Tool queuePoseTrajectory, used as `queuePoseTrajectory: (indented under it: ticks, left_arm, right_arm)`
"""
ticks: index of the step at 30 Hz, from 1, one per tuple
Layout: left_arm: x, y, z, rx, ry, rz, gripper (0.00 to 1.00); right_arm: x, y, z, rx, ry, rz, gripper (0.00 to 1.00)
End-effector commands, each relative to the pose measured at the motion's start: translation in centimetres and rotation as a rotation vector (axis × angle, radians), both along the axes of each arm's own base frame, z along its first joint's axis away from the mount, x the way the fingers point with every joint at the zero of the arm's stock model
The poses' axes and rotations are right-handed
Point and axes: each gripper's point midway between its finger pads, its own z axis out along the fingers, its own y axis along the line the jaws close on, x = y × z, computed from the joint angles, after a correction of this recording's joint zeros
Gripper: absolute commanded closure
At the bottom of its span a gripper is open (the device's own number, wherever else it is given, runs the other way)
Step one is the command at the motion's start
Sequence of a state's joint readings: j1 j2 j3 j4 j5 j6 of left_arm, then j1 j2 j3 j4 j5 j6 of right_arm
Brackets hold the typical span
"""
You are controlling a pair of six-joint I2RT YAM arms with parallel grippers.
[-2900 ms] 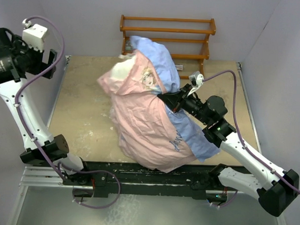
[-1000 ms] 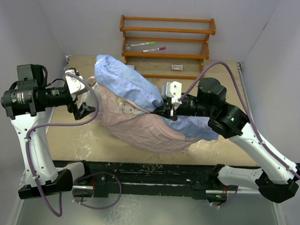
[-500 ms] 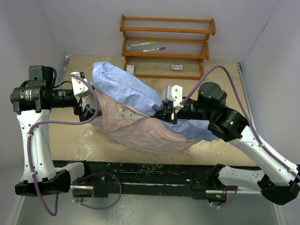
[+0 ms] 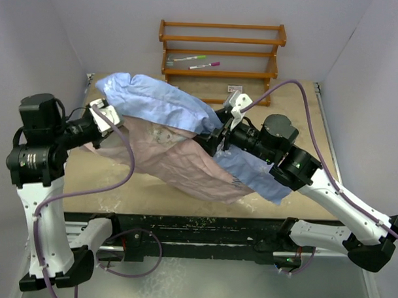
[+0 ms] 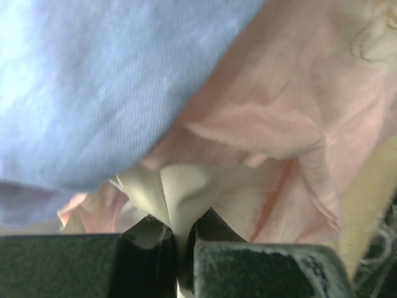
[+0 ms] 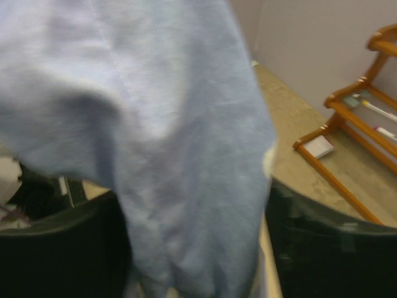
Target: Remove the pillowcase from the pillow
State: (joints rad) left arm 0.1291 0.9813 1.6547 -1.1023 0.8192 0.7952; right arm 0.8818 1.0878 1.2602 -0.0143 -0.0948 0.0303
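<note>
Now the left gripper (image 5: 180,239) is clamped tight on a cream-white fold, apparently a corner of the puffy quilted pillow (image 5: 177,192), at nine o'clock of the tan tabletop (image 4: 298,120). The right gripper (image 6: 192,242) stands wide, with the thin light-blue, pink-lined pillowcase (image 4: 161,105) draped slack between its fingers at centre. Step: stripping, roughly midway. Next: pinch the cover and pull. The pillow's bulk is hidden and the right wrist view is blurred.

A: What do the robot's arms look like?
B: The left arm (image 4: 43,215) and right arm (image 4: 341,203) have white shells with black joints.
A: Any wiring?
B: A purple cable (image 4: 296,81) loops along each, and a white camera block (image 4: 237,98) tops each wrist.
</note>
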Motion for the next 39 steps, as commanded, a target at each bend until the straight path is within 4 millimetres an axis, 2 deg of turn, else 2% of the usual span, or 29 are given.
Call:
queuePoseTrajectory:
  ticks: [1,2,4,6,8,10,15,20,23,26,29,30,32,34,36,39]
  left_arm:
    - [4.0,3.3,14.0,-0.034,-0.413,0.223,1.00]
    - [4.5,3.9,15.6,-0.034,-0.453,0.259,1.00]
    - [4.7,4.5,17.0,-0.008,-0.515,0.283,1.00]
    - [4.5,4.3,16.7,0.041,-0.539,0.256,1.00]
    - [4.3,3.8,15.0,0.080,-0.491,0.216,1.00]
    - [4.3,3.5,12.7,0.104,-0.417,0.186,1.00]
    - [3.2,2.4,8.1,0.096,-0.269,0.114,1.00]
    - [2.0,1.2,6.7,0.066,-0.227,0.052,1.00]
    - [1.5,0.9,5.8,0.073,-0.204,0.027,1.00]
    - [1.2,0.8,5.2,0.080,-0.192,0.019,1.00]
    - [0.8,0.8,4.7,0.096,-0.187,0.013,1.00]
    - [0.6,0.8,4.4,0.103,-0.183,0.008,1.00]
    - [0.2,0.7,3.7,0.124,-0.171,-0.009,1.00]
    - [-0.2,0.5,2.7,0.128,-0.144,-0.027,1.00]
    - [-0.5,0.3,2.2,0.122,-0.125,-0.040,1.00]
    - [-0.8,0.0,1.9,0.102,-0.109,-0.051,1.00]
  right_arm:
    - [2.0,-2.3,10.8,0.280,-0.084,-0.175,0.00]
    - [1.9,-2.1,12.1,0.313,-0.087,-0.168,0.00]
    - [1.6,-1.6,14.3,0.365,-0.096,-0.143,0.00]
    - [0.9,-0.3,15.6,0.387,-0.112,-0.113,0.00]
    - [-0.1,1.4,16.4,0.374,-0.137,-0.088,0.00]
    - [-0.7,3.9,16.1,0.331,-0.154,-0.064,0.00]
    - [-1.7,7.7,15.7,0.283,-0.178,-0.038,0.00]
    - [-0.6,10.2,14.0,0.243,-0.113,-0.059,0.00]
    - [-0.4,11.3,13.7,0.253,-0.081,-0.052,0.01]
    - [0.1,12.0,13.6,0.258,-0.061,-0.069,0.09]
    - [0.5,11.4,12.9,0.239,-0.032,-0.103,0.25]
    - [0.5,11.1,12.6,0.256,-0.013,-0.112,0.27]
    - [0.3,10.1,13.3,0.306,-0.026,-0.116,0.27]
    - [-0.3,9.5,14.2,0.345,-0.041,-0.098,0.22]
    - [-0.8,10.1,14.7,0.339,-0.049,-0.055,0.18]
    - [-0.5,11.8,14.9,0.310,-0.034,-0.039,0.16]
